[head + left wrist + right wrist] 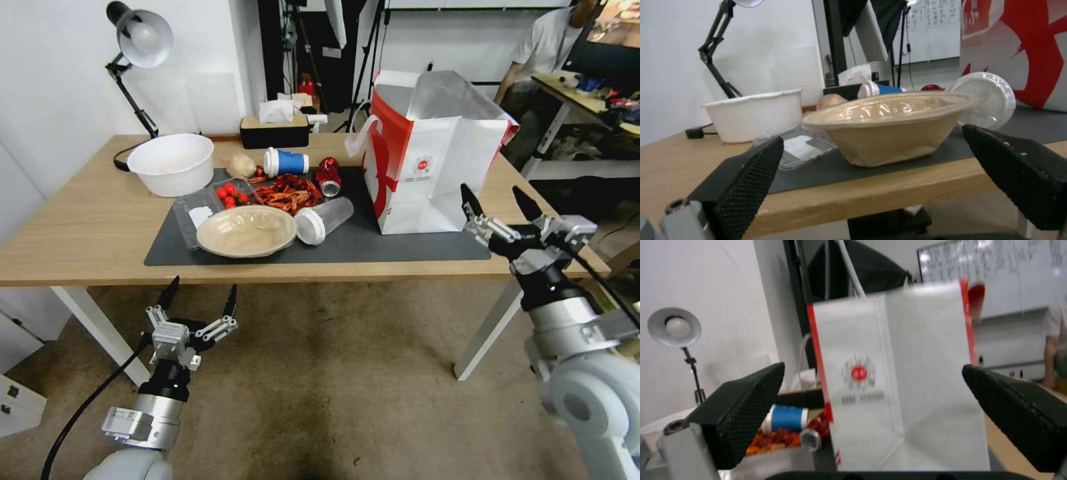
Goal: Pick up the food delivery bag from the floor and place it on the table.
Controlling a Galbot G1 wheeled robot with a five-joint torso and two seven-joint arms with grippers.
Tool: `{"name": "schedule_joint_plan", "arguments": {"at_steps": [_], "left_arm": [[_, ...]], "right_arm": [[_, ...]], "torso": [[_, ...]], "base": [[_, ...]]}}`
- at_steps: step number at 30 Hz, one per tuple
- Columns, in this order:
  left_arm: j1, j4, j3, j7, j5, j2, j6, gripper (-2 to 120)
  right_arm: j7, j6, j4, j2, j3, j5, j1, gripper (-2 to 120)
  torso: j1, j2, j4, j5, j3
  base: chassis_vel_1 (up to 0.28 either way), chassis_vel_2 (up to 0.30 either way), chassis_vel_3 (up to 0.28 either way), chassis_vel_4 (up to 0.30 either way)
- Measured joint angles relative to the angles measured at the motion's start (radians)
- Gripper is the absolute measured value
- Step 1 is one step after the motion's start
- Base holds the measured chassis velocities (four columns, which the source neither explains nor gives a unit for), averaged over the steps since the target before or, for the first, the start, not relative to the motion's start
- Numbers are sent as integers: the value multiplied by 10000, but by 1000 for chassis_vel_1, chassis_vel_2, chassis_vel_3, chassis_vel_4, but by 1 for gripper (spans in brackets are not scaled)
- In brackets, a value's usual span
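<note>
Jaws apart, food delivery bag upright on table.

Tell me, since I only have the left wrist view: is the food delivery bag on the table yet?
Observer: Yes. The food delivery bag stands upright on the table, its base on the right end of the dark mat.
Operator: Is the right pincer holding it?
Observer: No. The right pincer is open just off the bag's lower right corner, with nothing in it.
Operator: And where does the left pincer sit?
Observer: The left pincer is open below the table's front edge, above the floor.
</note>
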Motion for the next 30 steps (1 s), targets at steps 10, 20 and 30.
{"name": "schedule_joint_plan", "arguments": {"at_steps": [10, 20, 30], "left_arm": [[-74, 154, -22, 76, 13, 29, 53, 100], [-147, 610, -49, 68, 99, -6, -70, 100], [-242, 1087, -100, 188, 228, -43, -300, 100]], "right_arm": [[-813, 885, -668, 803, -196, -914, -959, 100], [-1622, 2188, -1935, 1548, -415, -2174, -1518, 100], [-1857, 2903, -2813, 1974, -625, -2787, -1740, 100]], "torso": [[0, -1, 0, -2, 0], [0, -2, 0, -2, 0], [0, -1, -1, 0, 0]], "base": [[0, 0, 0, 0], [0, 0, 0, 0], [0, 0, 0, 0]]}}
